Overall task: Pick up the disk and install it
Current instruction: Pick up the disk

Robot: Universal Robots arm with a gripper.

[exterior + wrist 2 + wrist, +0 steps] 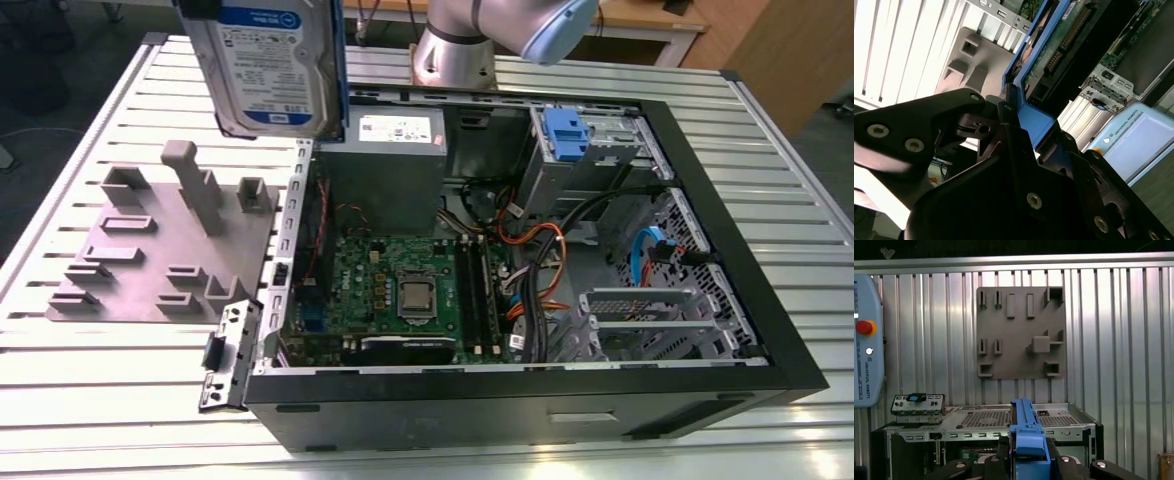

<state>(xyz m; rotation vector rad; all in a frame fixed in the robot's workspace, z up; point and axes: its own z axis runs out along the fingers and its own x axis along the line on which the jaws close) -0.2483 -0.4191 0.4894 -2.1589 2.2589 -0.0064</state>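
Note:
The disk [267, 62], a silver drive with a blue-and-white label and a blue bracket along its edge, hangs upright in the air. It is above the far left corner of the open computer case [534, 395], near the grey holder plate [147, 255]. In the second wrist view my gripper [1019, 125] is shut on the disk's blue bracket [1036, 120], and the drive's circuit-board side [1064, 37] runs away from the fingers. The first wrist view has the blue bracket [1026, 440] clamped between the black fingers [1074, 465], edge on.
Inside the case lie a motherboard [400, 290], a grey power supply [394, 135], cables [547, 250] and a metal drive bay with a blue latch [567, 135] at the far right. The arm's base [454, 50] stands behind the case. The holder plate carries upright pegs [194, 185].

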